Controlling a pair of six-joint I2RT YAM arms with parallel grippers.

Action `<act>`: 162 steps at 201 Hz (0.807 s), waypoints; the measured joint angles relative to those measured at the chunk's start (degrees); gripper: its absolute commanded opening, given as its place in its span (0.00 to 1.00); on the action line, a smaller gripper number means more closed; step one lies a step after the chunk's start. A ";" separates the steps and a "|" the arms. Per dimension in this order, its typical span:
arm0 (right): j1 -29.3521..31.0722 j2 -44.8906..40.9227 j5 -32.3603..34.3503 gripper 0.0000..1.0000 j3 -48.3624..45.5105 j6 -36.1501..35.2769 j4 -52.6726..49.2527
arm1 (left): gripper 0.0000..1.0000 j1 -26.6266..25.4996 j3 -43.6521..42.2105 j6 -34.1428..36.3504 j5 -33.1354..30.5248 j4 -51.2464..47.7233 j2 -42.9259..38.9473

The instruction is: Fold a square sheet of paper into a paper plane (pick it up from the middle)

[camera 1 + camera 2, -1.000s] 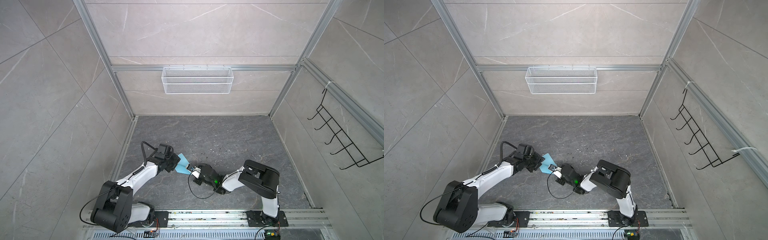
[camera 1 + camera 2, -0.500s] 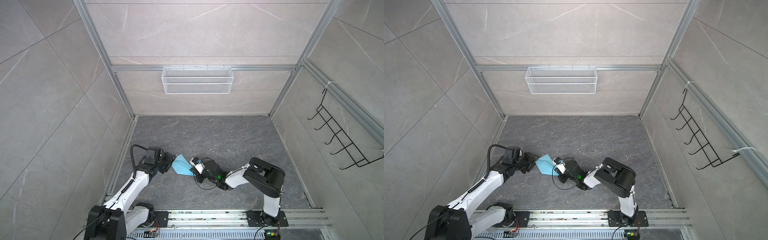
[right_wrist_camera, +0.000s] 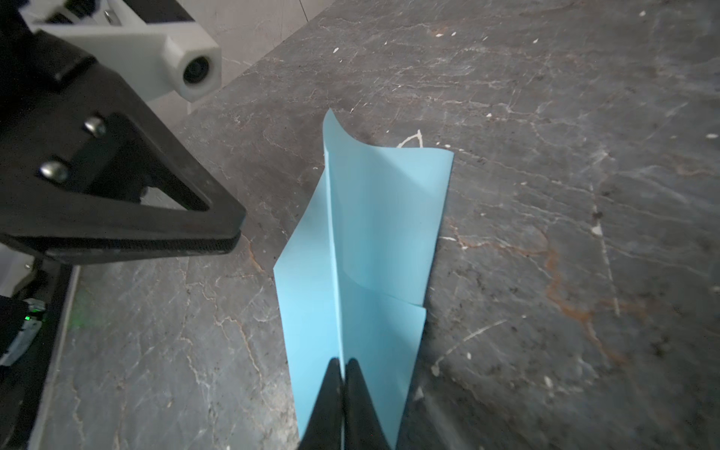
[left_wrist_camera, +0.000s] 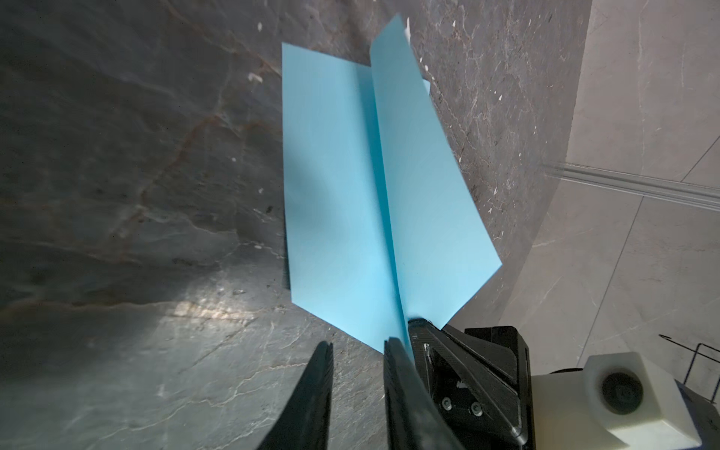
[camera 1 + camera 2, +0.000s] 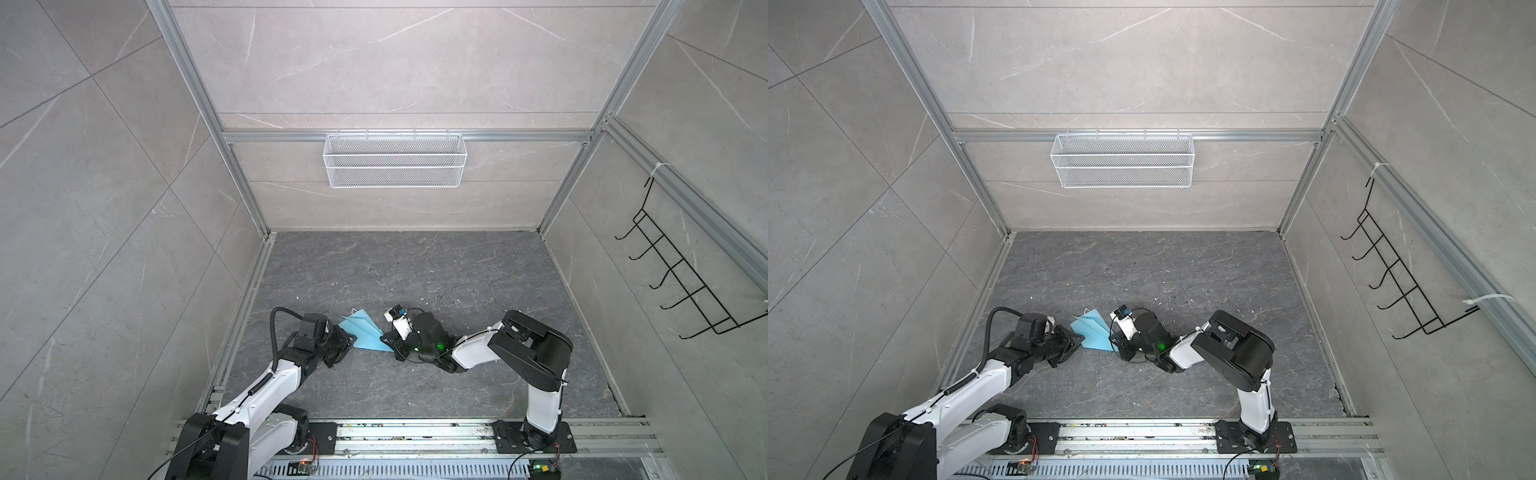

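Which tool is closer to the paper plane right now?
Right. The right tool is pinching the paper plane; the left tool sits just beside it, jaws open.

The paper plane (image 5: 362,337) between left arm (image 5: 270,382) and right arm (image 5: 528,353), near the front; basket (image 5: 395,166) on back wall (image 5: 395,62).

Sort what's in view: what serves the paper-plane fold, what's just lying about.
In the job:
paper plane, pinched by the right gripper
left gripper, open beside it

Just there:
white wire basket
black hook rack
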 measured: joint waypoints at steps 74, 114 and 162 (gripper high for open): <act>-0.52 0.07 -2.80 0.13 1.01 2.01 -2.58 | 0.17 -3.10 1.70 -0.59 0.00 6.01 10.71; -0.68 0.72 -3.43 0.15 1.60 2.21 -3.43 | 0.15 -3.56 2.62 -0.59 0.00 7.30 13.03; -0.74 1.18 -3.37 0.19 1.90 1.68 -5.14 | 0.12 -3.67 3.13 -0.61 -0.02 7.50 16.24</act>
